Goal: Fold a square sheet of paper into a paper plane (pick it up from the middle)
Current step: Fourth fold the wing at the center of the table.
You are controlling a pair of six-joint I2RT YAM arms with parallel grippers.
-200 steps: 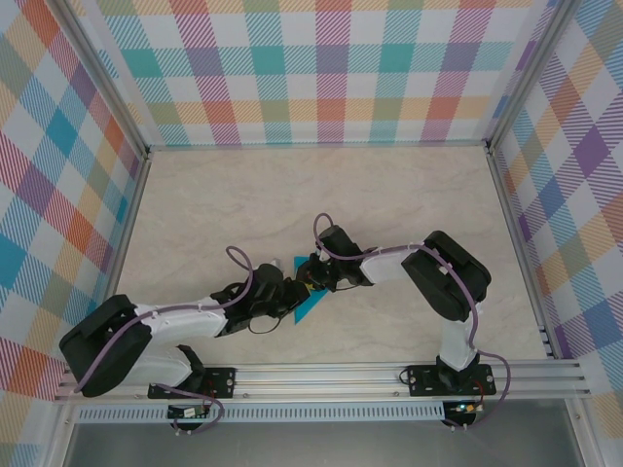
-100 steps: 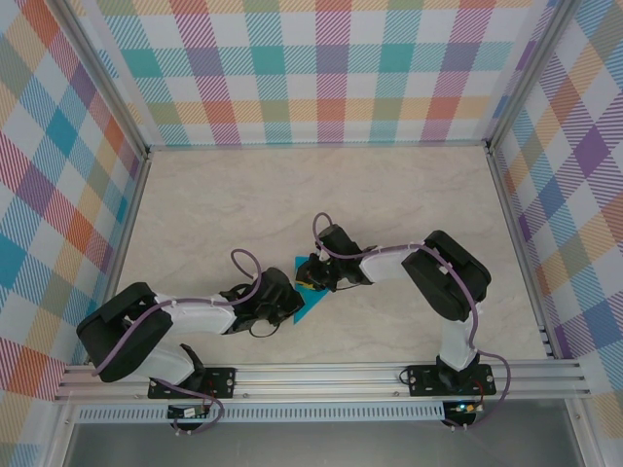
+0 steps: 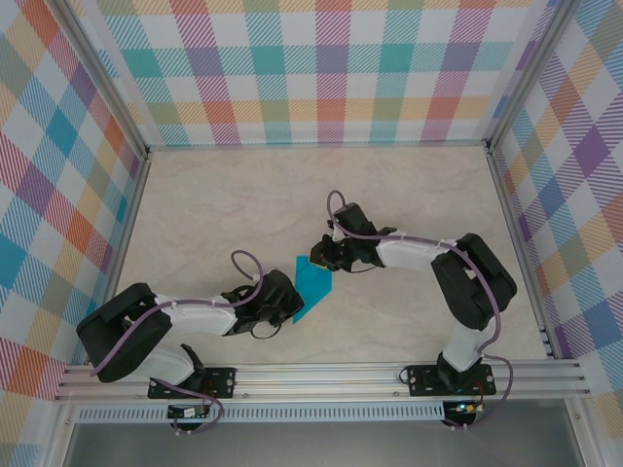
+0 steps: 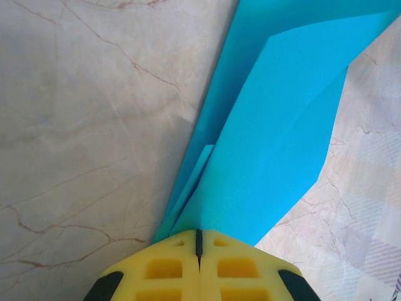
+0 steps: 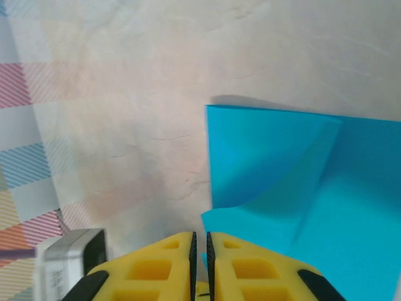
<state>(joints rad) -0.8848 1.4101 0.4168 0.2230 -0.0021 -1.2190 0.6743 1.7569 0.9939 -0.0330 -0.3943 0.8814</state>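
Observation:
The teal-blue sheet of paper [image 3: 313, 284] lies folded on the marble table, tapering to a point at its near end. My left gripper [image 3: 289, 304] is shut on that narrow end. In the left wrist view the layered paper [image 4: 276, 125] fans out from my closed left gripper [image 4: 198, 241]. My right gripper [image 3: 318, 261] sits at the paper's far edge. In the right wrist view it [image 5: 200, 241] is shut to a thin slit. A raised flap of the paper [image 5: 301, 188] runs under its right fingertip [image 5: 250, 257]; whether it is pinched I cannot tell.
Plaid walls [image 3: 292, 68] enclose the marble table [image 3: 224, 204] at the back and both sides. An aluminium rail [image 3: 321, 375] runs along the near edge. Open tabletop stretches beyond the paper toward the back wall.
My right gripper has pulled back up and to the right, uncovering more of the paper. My left gripper has closed on the narrow end, and the left arm's elbow swung right.

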